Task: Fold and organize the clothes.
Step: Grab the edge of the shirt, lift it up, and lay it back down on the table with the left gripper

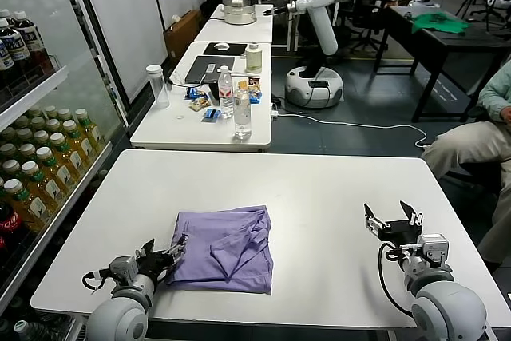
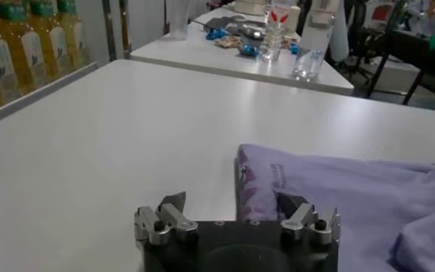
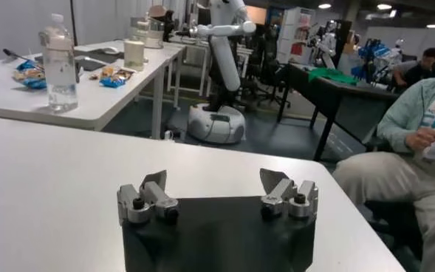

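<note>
Near the white desk's [image 1: 335, 221] front-left edge, my left claw [image 1: 164, 255] gapes beside the soft, light, rumpled lavender cotton T-shirt [image 1: 227, 249], best pinched at its near corner; my right claw [image 1: 394, 217] waits open front-right.

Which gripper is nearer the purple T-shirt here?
Left. The left gripper is open at the T-shirt's near-left edge, one finger at the fabric. The right gripper is open over bare table, well off to the shirt's right.
</note>
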{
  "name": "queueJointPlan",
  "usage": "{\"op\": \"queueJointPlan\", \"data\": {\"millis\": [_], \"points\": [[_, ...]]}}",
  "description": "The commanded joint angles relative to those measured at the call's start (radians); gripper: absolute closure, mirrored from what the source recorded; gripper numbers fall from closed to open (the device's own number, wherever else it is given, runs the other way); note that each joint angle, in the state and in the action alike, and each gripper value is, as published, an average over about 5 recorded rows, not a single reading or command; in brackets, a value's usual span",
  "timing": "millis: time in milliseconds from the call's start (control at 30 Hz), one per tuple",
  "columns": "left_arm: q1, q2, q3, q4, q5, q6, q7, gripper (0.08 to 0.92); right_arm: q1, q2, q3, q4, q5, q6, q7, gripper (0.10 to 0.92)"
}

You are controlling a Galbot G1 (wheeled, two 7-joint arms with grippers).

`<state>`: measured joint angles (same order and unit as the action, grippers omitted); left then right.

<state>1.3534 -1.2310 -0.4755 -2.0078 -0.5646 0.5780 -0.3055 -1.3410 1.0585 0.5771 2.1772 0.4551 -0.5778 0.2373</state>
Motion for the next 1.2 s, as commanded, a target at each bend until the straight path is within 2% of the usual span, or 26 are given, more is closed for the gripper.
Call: {"op": "queueJointPlan", "data": {"millis": [33,433,600,700,800,900,1000,1100,1200], "points": [[0.014,0.001,-0.001,0.026,-0.023,-0.016,0.059,0.198,0.005,0.009,-0.008,-0.001,-0.015,0.0,0.002,0.203],[0.006,-0.037,0.019,0.026,-0.04,-0.018,0.056,0.528,0.01,0.008,-0.015,-0.005,-0.018,0.0,0.003,0.203],[-0.002,-0.023,-0.045,-0.051,-0.047,-0.007,0.068,0.675,0.007,0.006,-0.013,-0.002,-0.019,0.0,0.002,0.203],[0.013,0.026,-0.161,-0.143,-0.099,0.003,0.08,0.762,0.008,-0.001,-0.008,0.002,-0.016,0.0,0.002,0.203],[0.049,0.107,-0.365,-0.203,-0.207,0.006,0.099,0.846,0.012,-0.008,-0.006,0.004,-0.014,0.0,0.003,0.203],[0.084,0.2,-0.558,-0.186,-0.286,0.008,0.14,0.902,0.015,-0.01,-0.006,0.007,-0.013,0.0,0.002,0.203],[0.111,0.284,-0.71,-0.119,-0.329,0.009,0.218,0.91,0.014,-0.007,-0.004,0.005,-0.015,0.001,0.001,0.203],[0.118,0.34,-0.763,-0.077,-0.342,0.009,0.27,0.91,0.007,-0.006,0.003,0.002,-0.014,0.004,-0.003,0.203],[0.106,0.338,-0.695,-0.121,-0.34,0.008,0.261,0.91,-0.002,-0.005,0.012,0.007,-0.013,0.005,-0.005,0.203]]}}
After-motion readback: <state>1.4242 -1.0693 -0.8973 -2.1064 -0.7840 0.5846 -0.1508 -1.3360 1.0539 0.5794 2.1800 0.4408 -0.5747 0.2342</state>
